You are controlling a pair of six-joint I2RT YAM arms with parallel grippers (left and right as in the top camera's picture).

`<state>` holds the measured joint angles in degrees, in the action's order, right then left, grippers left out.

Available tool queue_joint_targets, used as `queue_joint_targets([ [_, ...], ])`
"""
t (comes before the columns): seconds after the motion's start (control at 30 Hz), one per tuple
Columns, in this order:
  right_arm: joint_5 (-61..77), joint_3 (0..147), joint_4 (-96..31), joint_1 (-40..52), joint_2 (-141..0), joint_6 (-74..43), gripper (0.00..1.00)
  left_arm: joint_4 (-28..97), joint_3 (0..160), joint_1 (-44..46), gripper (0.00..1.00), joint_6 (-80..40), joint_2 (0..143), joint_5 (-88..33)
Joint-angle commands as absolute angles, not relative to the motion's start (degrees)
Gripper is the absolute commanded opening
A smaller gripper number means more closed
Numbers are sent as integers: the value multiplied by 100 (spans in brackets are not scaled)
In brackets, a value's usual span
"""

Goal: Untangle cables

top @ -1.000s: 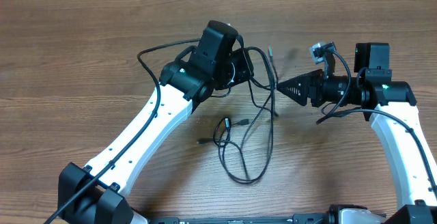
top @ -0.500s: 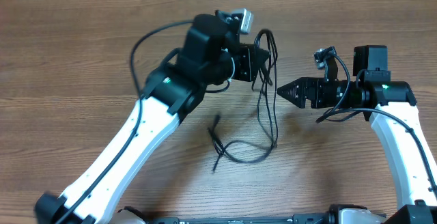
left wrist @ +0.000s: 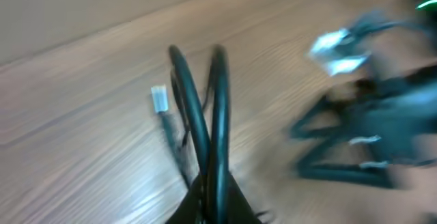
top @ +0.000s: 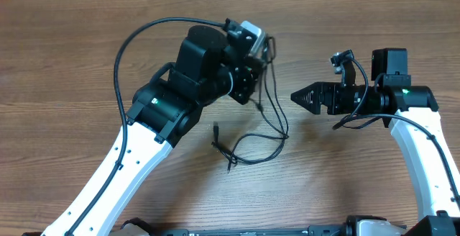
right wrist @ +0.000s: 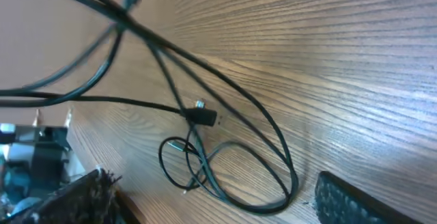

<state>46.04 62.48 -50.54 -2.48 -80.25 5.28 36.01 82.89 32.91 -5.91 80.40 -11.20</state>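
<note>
Left tool [left wrist: 213, 207] lifted cables [left wrist: 218, 108] higher | clamped on bunched strands, tails trailing on table [top: 72, 63] | right tool [top: 298, 96] spread apart, empty | light, limp, snag-prone: pinch one strand near plug [right wrist: 203, 117]

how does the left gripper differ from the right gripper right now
The black two-finger left gripper is shut on the thin black cables; the black right gripper is open and empty. The left one is up above the wooden table, with the cables hanging from it; the right one points sideways at them without touching. Both are black.
</note>
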Motion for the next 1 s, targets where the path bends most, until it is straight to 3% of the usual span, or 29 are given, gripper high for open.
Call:
queue_joint_targets([
  [0.0,4606,6340,-5098,-231,-7907,534,95,3931,8340,3262,8,-338,8018,1173],
  [0.1,4609,6340,-5183,-231,-7907,534,96,4099,8340,3247,18,-386,8167,1986],
  [0.2,4606,6340,-5280,-231,-7907,534,97,4309,8337,3242,50,-386,8442,2178],
  [0.27,4604,6340,-5402,-231,-7907,537,100,4534,8337,3240,50,-617,8654,2091],
  [0.4,4521,6340,-5704,-231,-7907,537,100,4836,8337,3223,82,-1380,8796,1697],
  [0.53,3795,6340,-6302,-231,-7909,532,100,5636,8337,3223,84,-845,8796,5],
  [0.77,3684,6333,-6565,-231,-7942,314,100,6661,8086,3332,82,-849,8805,-515],
  [0.97,3599,6333,-6543,-231,-7996,276,100,6718,7481,3457,82,-788,8805,-519],
])
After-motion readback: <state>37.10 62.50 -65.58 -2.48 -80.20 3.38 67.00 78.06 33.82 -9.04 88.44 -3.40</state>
